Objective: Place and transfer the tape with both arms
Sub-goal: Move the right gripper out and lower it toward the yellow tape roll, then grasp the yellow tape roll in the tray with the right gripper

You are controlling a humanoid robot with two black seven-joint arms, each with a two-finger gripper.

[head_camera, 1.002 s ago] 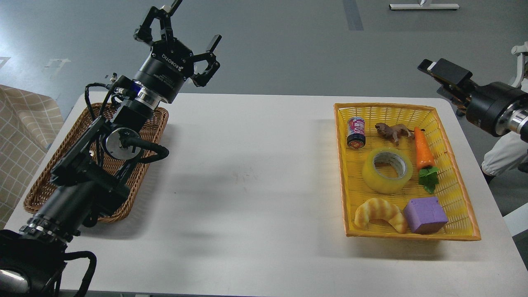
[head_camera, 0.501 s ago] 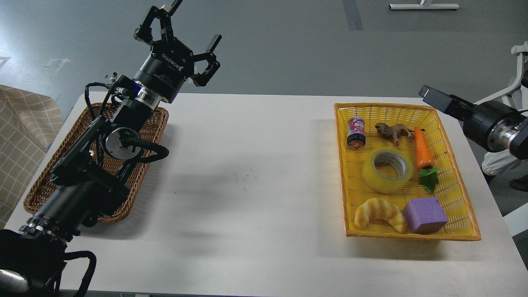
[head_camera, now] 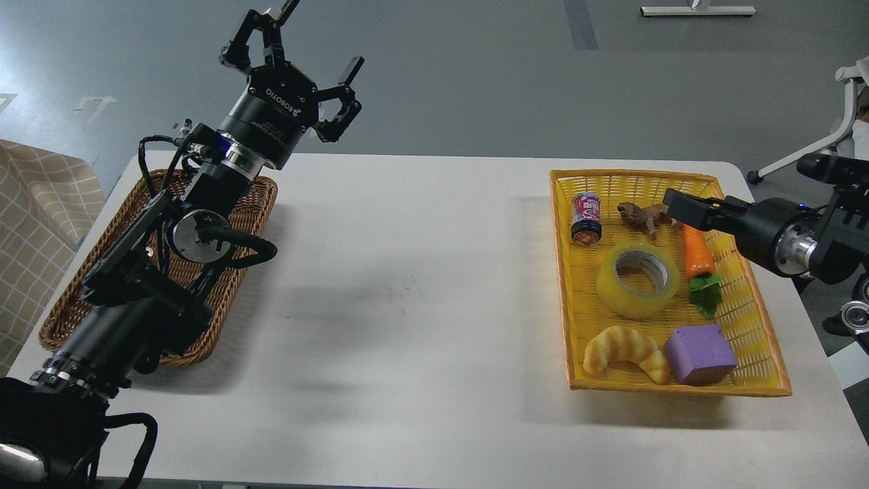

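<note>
Head view shows the tape (head_camera: pixel 637 280) lying flat in the yellow basket (head_camera: pixel 753 326) on the desk (head_camera: pixel 407 285), the right hand (head_camera: pixel 682 206) above the basket's far corner, its fingers impossible to tell apart, and the left hand (head_camera: pixel 299 58) spread wide, empty, above the wicker tray (head_camera: pixel 64 309).

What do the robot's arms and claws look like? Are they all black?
Mostly black. The left gripper has chunky jointed black fingers and white ROBOTIQ lettering on its round body. Behind it sit a silver ring, a bit of blue, a round silver joint disc and looping black cables. The right gripper looks dark and boxy, and its arm has a silver band.
</note>
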